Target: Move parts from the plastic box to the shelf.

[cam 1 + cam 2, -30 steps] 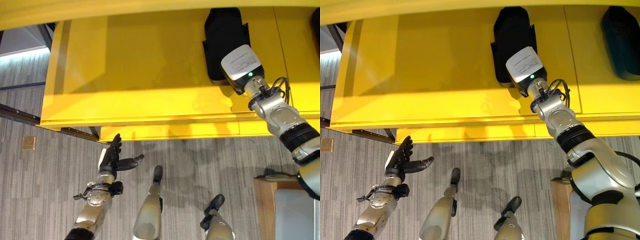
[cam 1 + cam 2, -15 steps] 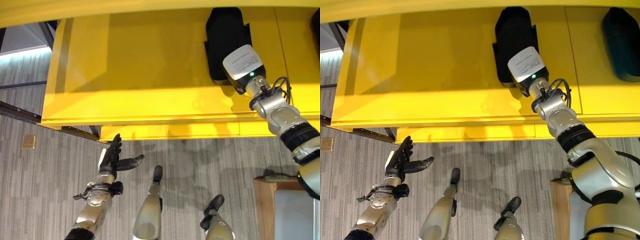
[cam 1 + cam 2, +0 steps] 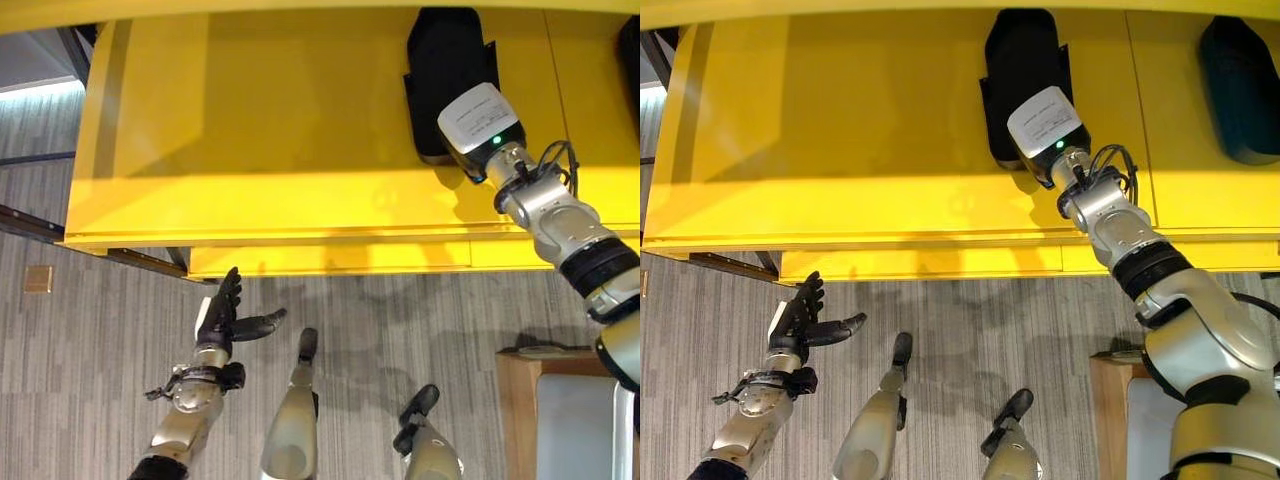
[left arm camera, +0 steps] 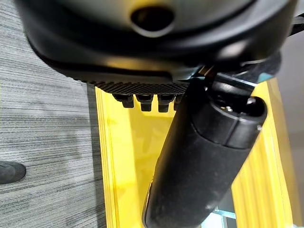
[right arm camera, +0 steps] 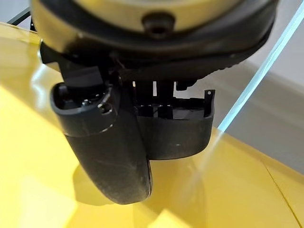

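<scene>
Left eye view: the right arm reaches far out over the yellow shelf (image 3: 280,130), and the right hand (image 3: 452,150) sits at the near end of a black part (image 3: 445,70) lying flat on the shelf top; the wrist housing hides the fingers, so the grip cannot be read here. The left hand (image 3: 225,318) hovers low over the carpeted floor (image 3: 90,380), fingers straight, thumb out, holding nothing. Right eye view: same part (image 3: 1025,70), a second dark part (image 3: 1240,85) well apart to the right, and the corner of a wooden stand (image 3: 1105,385) near right. Left wrist view: straight fingers and thumb (image 4: 204,156) against the shelf's yellow edge, nothing held. Right wrist view: the thumb (image 5: 109,147) lies alongside the black part (image 5: 175,128), touching or just beside it; whether the fingers clamp it I cannot tell. The risk, as I judge it: pull back with a finger caught on the part's rim and it drags toward the near edge, maybe off to the floor.
</scene>
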{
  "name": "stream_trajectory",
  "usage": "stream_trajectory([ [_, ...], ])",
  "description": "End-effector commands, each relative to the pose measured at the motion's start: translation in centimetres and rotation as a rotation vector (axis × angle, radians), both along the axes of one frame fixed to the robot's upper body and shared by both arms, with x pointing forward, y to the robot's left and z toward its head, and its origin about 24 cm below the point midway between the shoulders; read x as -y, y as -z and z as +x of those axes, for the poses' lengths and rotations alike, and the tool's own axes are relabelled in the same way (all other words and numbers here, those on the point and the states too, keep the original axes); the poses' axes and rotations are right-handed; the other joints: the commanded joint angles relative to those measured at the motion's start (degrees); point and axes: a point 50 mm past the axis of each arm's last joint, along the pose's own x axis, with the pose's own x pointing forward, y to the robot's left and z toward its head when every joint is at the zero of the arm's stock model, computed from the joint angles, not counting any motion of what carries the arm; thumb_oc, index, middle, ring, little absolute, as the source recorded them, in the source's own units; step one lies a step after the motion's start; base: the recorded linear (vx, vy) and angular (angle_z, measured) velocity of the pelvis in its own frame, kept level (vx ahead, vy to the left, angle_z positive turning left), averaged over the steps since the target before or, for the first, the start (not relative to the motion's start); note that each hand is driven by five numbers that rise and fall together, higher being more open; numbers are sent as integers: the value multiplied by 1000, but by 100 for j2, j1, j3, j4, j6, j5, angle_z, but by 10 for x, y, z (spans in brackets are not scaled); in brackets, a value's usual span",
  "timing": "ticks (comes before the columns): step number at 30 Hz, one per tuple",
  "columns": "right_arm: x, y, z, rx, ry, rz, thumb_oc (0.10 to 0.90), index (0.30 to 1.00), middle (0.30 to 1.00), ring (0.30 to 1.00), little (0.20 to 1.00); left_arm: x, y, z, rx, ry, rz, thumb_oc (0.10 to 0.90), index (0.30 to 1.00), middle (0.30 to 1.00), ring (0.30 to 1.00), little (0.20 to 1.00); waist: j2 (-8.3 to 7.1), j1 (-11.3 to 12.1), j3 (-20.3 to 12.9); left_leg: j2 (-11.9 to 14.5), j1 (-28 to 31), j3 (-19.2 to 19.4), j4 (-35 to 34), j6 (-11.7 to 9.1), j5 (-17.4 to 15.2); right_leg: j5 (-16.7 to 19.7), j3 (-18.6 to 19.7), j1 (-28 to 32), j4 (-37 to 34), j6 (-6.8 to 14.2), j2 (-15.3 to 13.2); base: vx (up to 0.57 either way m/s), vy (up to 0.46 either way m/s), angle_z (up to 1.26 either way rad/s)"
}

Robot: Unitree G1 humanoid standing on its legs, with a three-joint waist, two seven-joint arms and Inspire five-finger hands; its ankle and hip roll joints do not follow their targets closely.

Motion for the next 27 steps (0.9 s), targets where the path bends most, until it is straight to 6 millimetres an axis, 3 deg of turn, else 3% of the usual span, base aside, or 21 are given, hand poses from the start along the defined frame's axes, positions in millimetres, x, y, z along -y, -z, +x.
stream_trajectory([
  [1, 2, -58, -10, 121, -15, -47, 900, 1000, 1000, 1000, 1000, -12, -37, 5, 191, -35, 6, 900, 1000, 1000, 1000, 1000, -129, -8, 89, 156, 556, 204, -160, 45, -414, -386, 188, -237, 995, -196, -44, 0, 0, 0],
  [7, -4, -55, -9, 82, -30, -75, 900, 1000, 1000, 1000, 1000, -15, -39, 4, 195, -35, 17, 900, 1000, 1000, 1000, 1000, -184, -25, 82, 169, 572, 213, -163, 41, -427, -375, 205, -233, 979, -190, -27, 0, 0, 0],
  [27, -18, -76, -28, 129, -143, -68, 900, 1000, 1000, 1000, 1000, -24, -41, 1, 196, -79, 39, 900, 1000, 1000, 1000, 1000, -264, -108, 70, 161, 615, 248, -171, 43, -448, -361, 232, -251, 1005, -188, -15, 0, 0, 0],
])
